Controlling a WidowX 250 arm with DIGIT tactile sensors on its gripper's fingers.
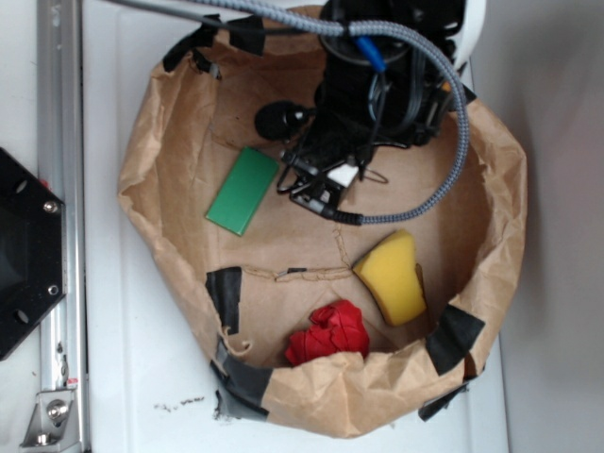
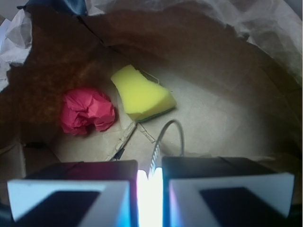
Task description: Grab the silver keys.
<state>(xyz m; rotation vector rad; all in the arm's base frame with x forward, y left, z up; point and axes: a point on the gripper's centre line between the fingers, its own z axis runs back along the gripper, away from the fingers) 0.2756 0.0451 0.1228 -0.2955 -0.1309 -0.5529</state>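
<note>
A white, smooth tabletop (image 1: 132, 377) shows around the paper bag in the exterior view under even, flat light. A silver aluminium rail (image 1: 58, 142) runs along the edge at 9 o'clock, with a black angular mounting plate (image 1: 24, 255) fixed beside it. At 3 o'clock a pale grey surface (image 1: 557, 236) borders the table. Dark specks (image 1: 179, 404) lie at 7 o'clock.

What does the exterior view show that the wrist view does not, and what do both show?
Only the exterior view shows the green block, the white table, the metal rail and the cable. Only the wrist view shows the tool close up, nearly shut on a thin wire ring. Both show the yellow sponge, the red crumpled paper and the brown paper bag.
</note>
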